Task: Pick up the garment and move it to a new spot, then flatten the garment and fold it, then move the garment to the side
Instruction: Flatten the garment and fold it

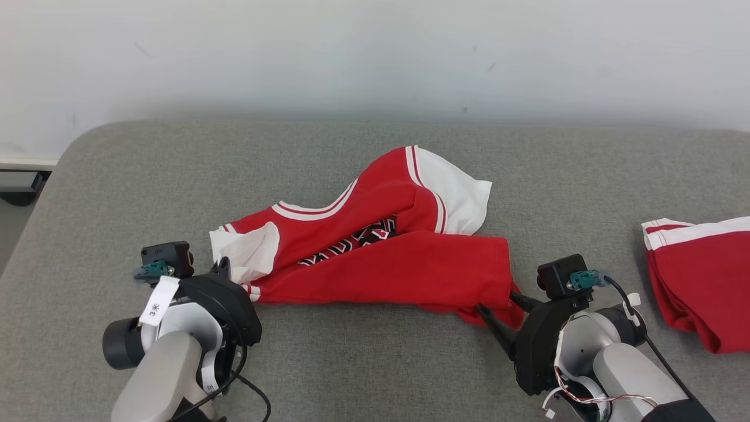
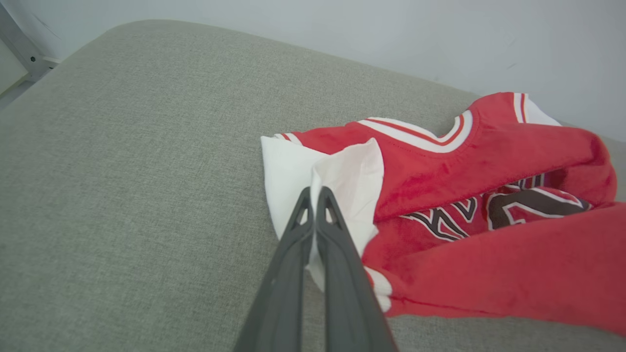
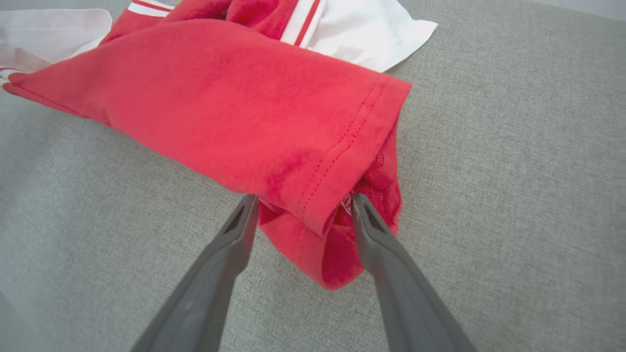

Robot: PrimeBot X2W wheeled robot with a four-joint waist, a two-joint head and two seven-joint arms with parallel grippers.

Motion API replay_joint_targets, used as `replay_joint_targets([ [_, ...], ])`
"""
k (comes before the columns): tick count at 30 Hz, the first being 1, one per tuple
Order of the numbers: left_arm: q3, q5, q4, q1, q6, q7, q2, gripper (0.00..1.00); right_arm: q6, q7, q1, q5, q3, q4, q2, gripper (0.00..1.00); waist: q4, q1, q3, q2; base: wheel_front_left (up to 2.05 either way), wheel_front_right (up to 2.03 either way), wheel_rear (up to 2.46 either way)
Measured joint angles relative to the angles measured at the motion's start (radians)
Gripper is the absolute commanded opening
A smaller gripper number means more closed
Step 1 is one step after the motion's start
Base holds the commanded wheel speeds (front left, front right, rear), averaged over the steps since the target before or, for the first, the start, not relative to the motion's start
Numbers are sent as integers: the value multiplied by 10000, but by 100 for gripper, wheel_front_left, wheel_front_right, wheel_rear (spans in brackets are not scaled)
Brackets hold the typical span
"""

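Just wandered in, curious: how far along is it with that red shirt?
Done: nothing clear; the red shirt lies crumpled on the grey surface. In hand: the left claw pinches its white sleeve, the right claw stands open around the hem corner. Left: flattening, folding, moving it aside.

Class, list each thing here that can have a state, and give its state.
red jersey, crumpled, partly doubled over, on the grey cushion.
left hand, shut on the jersey's white sleeve.
right hand, open, astride the jersey's red hem corner.
second red garment, folded, lying apart at the right.
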Motion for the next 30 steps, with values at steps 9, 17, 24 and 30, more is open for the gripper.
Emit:
replay_joint_targets([
  [9,94,105,-8,208,0,-29,-25,0,-42,104,226,0,35,-222,-23,0,-97,-1,-138,0,0,0,0],
  [17,318,140,-151,203,0,-178,-63,0,-117,153,232,115,-123,-520,-27,0,-104,0,-122,0,0,0,0],
  [24,1085,-123,-1243,-264,2,-1331,-153,0,-117,-685,-173,938,-1181,-1411,318,0,-92,0,-315,0,0,0,0],
  [30,1369,-692,-2355,-648,-25,-2104,-272,0,-117,-1350,-761,1350,-1762,-2100,568,0,-112,0,-627,0,0,0,0],
])
